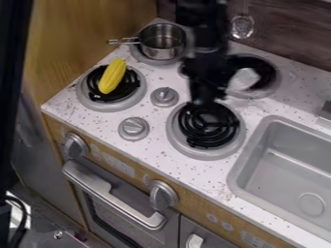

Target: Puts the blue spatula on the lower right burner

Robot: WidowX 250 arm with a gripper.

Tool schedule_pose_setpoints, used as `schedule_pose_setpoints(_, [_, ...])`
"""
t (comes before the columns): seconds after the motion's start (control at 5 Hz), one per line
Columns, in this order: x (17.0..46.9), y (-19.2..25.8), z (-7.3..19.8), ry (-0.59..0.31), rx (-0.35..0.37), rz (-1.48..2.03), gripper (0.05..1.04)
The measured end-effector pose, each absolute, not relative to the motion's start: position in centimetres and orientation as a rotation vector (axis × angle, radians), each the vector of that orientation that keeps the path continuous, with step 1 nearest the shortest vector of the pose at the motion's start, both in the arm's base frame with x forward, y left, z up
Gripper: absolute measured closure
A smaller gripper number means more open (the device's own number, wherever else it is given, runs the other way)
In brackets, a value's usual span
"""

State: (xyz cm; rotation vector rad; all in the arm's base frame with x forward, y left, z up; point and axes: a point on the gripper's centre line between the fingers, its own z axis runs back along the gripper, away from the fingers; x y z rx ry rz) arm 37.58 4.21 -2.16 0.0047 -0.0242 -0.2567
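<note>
The black gripper [205,96] hangs from the top of the view, low over the stove at the back edge of the lower right burner [174,138]. That burner has a grey ring around a black coil, and the arm hides a little of its back part. Just right of the gripper a blurred pale grey patch [244,79] shows in front of the upper right burner [275,80]; I cannot tell what it is or whether it touches the gripper.
A yellow corn cob [112,76] lies on the lower left burner [84,97]. A metal pot [161,42] stands on the upper left burner. Two grey knobs [134,128] [165,97] rise between the burners. The grey sink [304,164] is at the right.
</note>
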Motion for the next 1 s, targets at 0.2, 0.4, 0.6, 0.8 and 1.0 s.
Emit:
schedule_pose_setpoints(0.2, [36.1,6.4,-2.6,0.029,0.001,-0.202,0.787])
schedule_pose_setpoints(0.4, [35.6,6.7,-2.8,0.049,0.01,-0.21,0.787])
schedule_pose_setpoints(0.6, [34.2,6.2,-3.6,0.09,-0.009,-0.225,0.787])
schedule_pose_setpoints(0.8, [33.3,5.5,-3.6,0.096,-0.011,-0.24,0.787])
schedule_pose_setpoints(1.0, [33.2,4.7,-3.4,0.109,-0.019,-0.249,0.787])
